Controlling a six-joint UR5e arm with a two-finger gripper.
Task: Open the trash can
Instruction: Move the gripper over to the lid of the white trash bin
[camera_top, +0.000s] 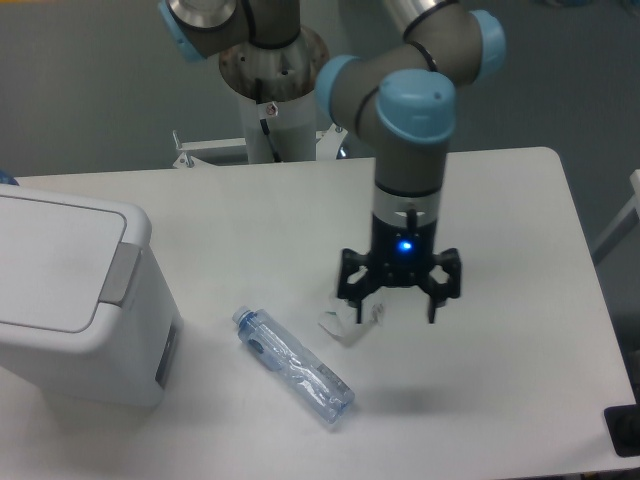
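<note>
Gripper (398, 300) (fingers spread, empty) hangs over crumpled packet (345, 322); plastic bottle (294, 366) lies before trash can (70, 290).

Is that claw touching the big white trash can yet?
Apart. The fixed camera shows the gripper well right of the trash can, with bare table between.

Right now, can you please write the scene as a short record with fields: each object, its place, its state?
trash can: table's left edge, lid closed
push-panel: grey, on the bin's right rim, untouched
gripper: open, above the table, far right of the bin
bottle: clear plastic, lying on its side
white packet: crumpled, partly behind the gripper
</note>
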